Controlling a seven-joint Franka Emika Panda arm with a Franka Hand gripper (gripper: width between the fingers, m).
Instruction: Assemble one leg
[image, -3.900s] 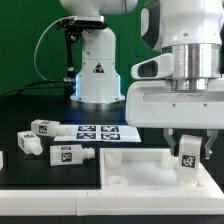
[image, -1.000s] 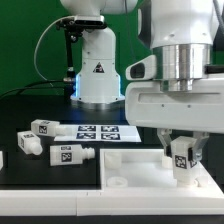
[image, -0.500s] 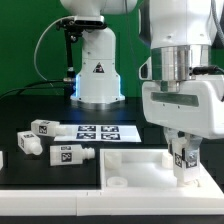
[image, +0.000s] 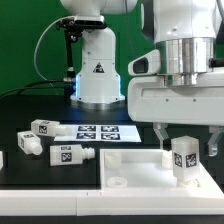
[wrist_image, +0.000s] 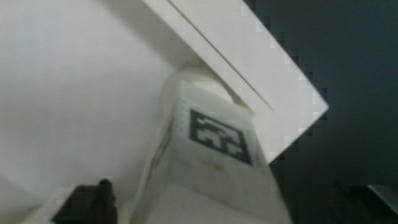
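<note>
Leg (image: 183, 160) stands upright toward the exterior view's right end of the white panel (image: 132, 170), foot apparently in a socket; which corner, cannot tell; tag faces the camera.

Tool (image: 189, 143) hangs directly above, jaws spread wide either side of the post and clear of it; it holds nothing. The wrist view shows the leg (wrist_image: 214, 150) between the dark jaw tips, with gaps on both sides.

Handling, judged: small plastic post, light, rigid, smooth-sided so liable to slip; take hold across two flat sides high up; a nudge might tip it if loosely seated.

Against half a second ago: jaws then shut on the post, hand turned; now squared, jaws parted; leg in the same spot. Spare legs (image: 72, 154) on the black surface (image: 30, 108) by the marker board (image: 95, 131) unmoved.
</note>
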